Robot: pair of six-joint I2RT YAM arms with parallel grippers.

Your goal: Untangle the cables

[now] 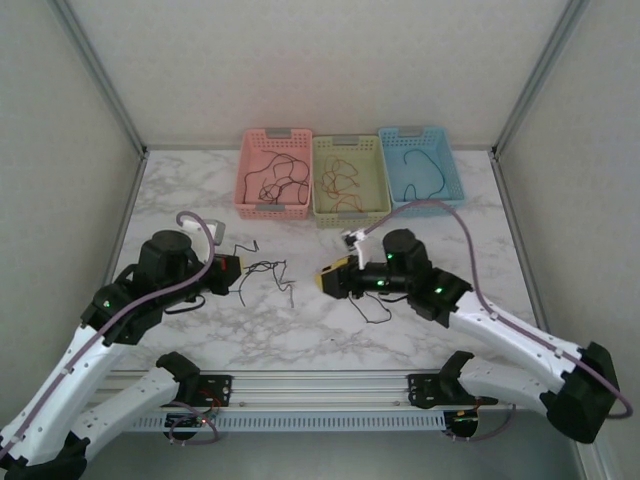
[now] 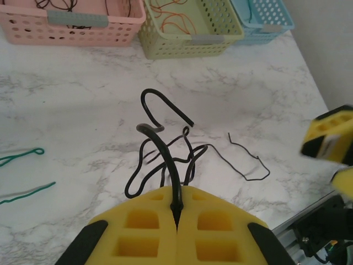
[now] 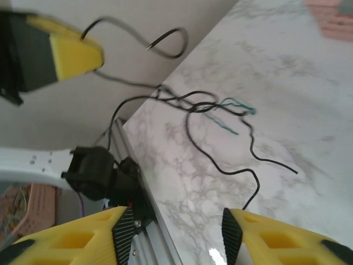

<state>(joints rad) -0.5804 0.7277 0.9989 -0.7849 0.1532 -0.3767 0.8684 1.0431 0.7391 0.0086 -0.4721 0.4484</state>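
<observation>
The left jaws are clamped together on one end of a thick black rubber-coated cable [image 2: 162,157]. It arches up and runs into a small knot of thin black flexible cables [image 1: 265,268] hanging above the white marbled bench [image 1: 300,335]. The knot hangs on the arms' side of the pale yellow-green slotted plastic basket [image 1: 350,208], off toward its left corner. The right jaws stand apart with nothing between them. They hover well above the bench on the arms' side of that same basket, about level with the knot and apart from it. The main risk, as I judge it, is that a pull from the left drags the whole knot along instead of drawing one strand free, since nothing pins the rest (the right jaws have no hold yet). If the right jaws close carelessly they could pinch two strands at once. They could also catch the loose thin black kinked wire [image 2: 255,178], which lies nearer them than the knot does, and so tighten the tangle. A hard tug might slip the cable out of the narrow pinch. It might also sweep the thin green cables [image 2: 19,157], lying farther to the basket's left than the knot, into the mess.
</observation>
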